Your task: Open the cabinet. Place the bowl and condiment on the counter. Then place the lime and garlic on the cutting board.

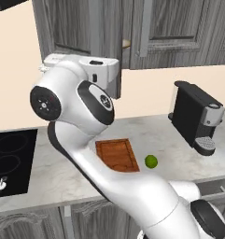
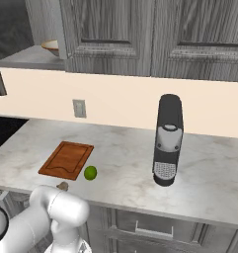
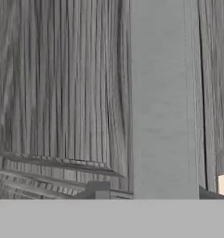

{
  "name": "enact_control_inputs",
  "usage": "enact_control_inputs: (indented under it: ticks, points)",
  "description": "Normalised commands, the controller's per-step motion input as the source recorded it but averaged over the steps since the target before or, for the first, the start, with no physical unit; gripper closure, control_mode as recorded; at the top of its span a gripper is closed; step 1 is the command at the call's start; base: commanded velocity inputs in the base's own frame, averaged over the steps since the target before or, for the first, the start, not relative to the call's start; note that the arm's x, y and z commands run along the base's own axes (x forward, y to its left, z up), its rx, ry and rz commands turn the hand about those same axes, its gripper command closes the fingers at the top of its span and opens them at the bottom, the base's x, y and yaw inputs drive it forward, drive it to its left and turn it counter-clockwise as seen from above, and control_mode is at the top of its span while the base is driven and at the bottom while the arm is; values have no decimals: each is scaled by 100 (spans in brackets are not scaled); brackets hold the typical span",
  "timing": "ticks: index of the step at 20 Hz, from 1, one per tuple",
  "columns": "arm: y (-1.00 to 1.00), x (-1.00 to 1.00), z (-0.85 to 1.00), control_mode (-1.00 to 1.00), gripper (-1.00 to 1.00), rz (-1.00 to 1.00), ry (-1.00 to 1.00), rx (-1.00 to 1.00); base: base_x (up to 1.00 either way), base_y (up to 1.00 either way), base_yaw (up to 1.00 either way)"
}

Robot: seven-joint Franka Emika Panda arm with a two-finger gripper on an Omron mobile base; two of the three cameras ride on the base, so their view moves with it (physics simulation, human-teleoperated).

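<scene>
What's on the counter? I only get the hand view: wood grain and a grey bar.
Observer: The lime lies on the counter, just right of the cutting board, not on it.
Operator: Garlic?
Observer: The garlic sits off the board's near corner, by the counter's front edge.
Operator: Bowl out yet?
Observer: No. The bowl is on the shelf inside the cabinet, visible past a door that stands ajar.
</scene>
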Motion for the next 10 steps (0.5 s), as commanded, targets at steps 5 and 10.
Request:
enact_control_inputs:
  ticks: [5,10]
  points:
    - [22,-75,0,-100,-100,-2,0,0,0,0,0]
    - [-32,-100,0,-100,-100,0,1,4,0,0,0]
